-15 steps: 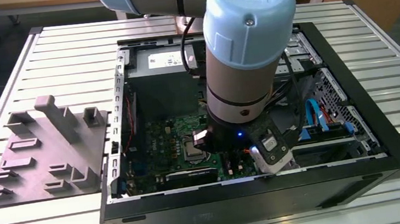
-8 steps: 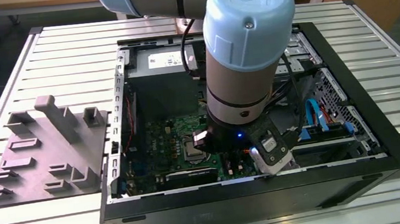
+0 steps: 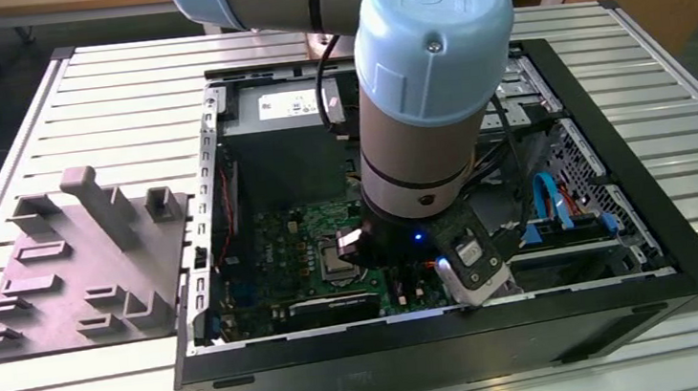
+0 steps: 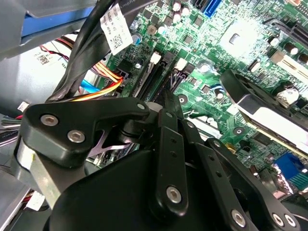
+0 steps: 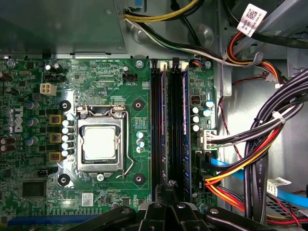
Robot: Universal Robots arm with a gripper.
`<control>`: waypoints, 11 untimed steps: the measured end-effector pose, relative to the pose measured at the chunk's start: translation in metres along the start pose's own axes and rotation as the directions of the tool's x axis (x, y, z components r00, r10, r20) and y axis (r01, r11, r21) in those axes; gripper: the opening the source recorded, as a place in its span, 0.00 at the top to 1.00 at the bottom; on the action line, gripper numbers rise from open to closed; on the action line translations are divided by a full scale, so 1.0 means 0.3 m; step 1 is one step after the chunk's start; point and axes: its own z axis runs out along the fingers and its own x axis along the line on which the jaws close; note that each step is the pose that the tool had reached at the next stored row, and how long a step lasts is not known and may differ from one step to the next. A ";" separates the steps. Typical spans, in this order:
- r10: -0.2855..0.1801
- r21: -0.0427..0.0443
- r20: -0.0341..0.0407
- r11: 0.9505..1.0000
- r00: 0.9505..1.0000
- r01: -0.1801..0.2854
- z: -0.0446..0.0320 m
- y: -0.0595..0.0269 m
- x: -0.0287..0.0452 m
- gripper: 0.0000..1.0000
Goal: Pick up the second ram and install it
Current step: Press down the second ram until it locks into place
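Black linkage bars of the hand (image 5: pixel 168 192) sit low over the green motherboard (image 5: pixel 96 86) in both wrist views, right at the near end of the long black sockets (image 5: pixel 156 125). From what I see the fingers (image 4: pixel 169 103) are drawn in close together, tips down at the socket ends; I can't tell whether they're pinching anything. Second ram (image 5: pixel 186 134) looks already seated: a slim dark board standing on edge in the socket nearer the cables, bluish along its side, with another stick (image 5: pixel 165 130) in the socket beside it, both upright and parallel. Square metal CPU socket (image 5: pixel 99 143) with a shiny lid and wire lever sits on the other side of the sockets. Bundled cables (image 5: pixel 260 144), black, red, orange and yellow with a flat blue one, run just beside the ram side of the board. In the exterior view the pale blue and grey arm (image 3: pixel 428 82) reaches straight down into the open black PC case (image 3: pixel 466 338), which rests on a ribbed metal surface (image 3: pixel 121 93); a grey moulded fixture (image 3: pixel 80 269) lies to the exterior view's left of the case.
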 end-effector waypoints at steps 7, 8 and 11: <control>0.000 0.000 0.000 1.000 1.000 0.000 0.005 -0.001 0.000 0.90; 0.000 0.000 0.000 1.000 1.000 0.000 0.007 0.000 0.000 0.90; 0.000 0.000 0.000 1.000 1.000 0.000 0.012 -0.001 0.000 0.90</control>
